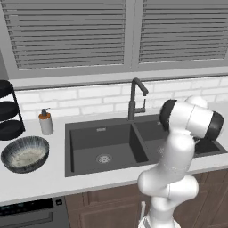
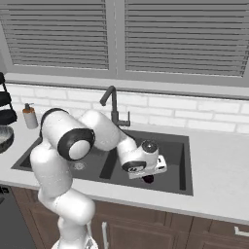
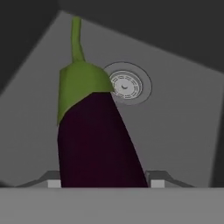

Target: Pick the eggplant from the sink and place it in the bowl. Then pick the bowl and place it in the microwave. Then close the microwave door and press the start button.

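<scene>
Looking along the gripper, whose fingers straddle the glossy dark purple eggplant with green stem cap in the dark grey sink's right basin, while the streaked grey bowl sits on the left counter.

Arm bent forward and down, wrist low; gripper pointing down, fingertips spread either side of eggplant.

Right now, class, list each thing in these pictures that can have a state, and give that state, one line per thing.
eggplant: in the sink's right basin, between the finger tips
gripper: down in the basin, straddling the eggplant
bowl: upright on the counter, nothing inside
sink: left basin bare
faucet: no water running
</scene>
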